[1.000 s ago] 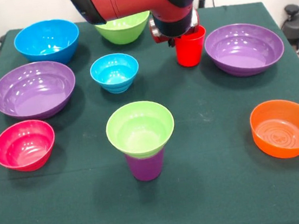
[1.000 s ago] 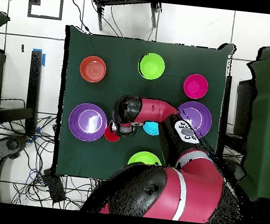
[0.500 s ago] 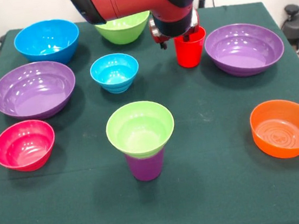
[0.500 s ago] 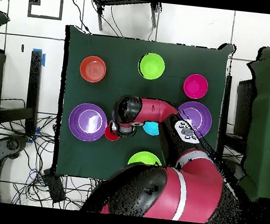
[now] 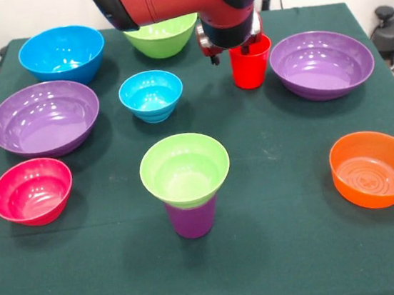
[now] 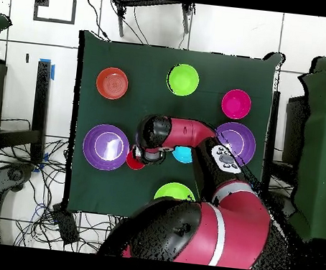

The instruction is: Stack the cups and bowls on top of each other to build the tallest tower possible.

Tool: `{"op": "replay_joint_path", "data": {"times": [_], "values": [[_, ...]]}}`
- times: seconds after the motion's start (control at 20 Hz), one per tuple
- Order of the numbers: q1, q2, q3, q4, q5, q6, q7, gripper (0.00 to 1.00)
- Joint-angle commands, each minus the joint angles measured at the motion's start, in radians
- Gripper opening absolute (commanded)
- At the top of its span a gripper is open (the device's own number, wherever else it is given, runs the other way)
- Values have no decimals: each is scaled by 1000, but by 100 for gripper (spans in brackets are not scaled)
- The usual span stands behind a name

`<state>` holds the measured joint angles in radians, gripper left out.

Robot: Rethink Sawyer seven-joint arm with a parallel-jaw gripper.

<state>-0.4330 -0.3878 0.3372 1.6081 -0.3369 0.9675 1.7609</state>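
Observation:
The red cup stands upright on the green cloth beside a wide purple bowl. My gripper sits at the cup's rim and is open: one finger is inside the cup and the other is outside its left wall. From overhead the red cup peeks out under the gripper. Near the front, the tower is a small lime green bowl resting in the purple cup. A small blue bowl stands alone.
Around the table stand a large blue bowl, a lime green bowl, a second purple bowl, a pink bowl and an orange bowl. The arm hides part of the table from overhead.
The outer finger has moved away from the cup's left wall, so the gripper has opened. The red cup has settled slightly lower on the cloth. The arm itself has barely moved.

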Motion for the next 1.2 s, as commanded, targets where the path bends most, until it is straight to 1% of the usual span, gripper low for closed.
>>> {"op": "replay_joint_path", "data": {"times": [0.05, 0.2, 0.35, 0.5, 0.7, 1.05, 1.15, 1.2], "values": [[-8, -36, 31, 13, -76, -26, -101, 100], [-17, -70, 32, 56, -74, -36, -99, 100], [-26, -91, 34, 91, -80, -68, -98, 100], [-40, -126, 34, 142, -94, -125, -93, 100], [-55, -168, 36, 205, -95, -147, -86, 100], [-68, -167, 40, 255, -86, -167, -67, 100], [-75, -172, 47, 269, -91, -199, -69, 100], [-82, -168, 55, 272, -102, -243, -72, 100]]}}
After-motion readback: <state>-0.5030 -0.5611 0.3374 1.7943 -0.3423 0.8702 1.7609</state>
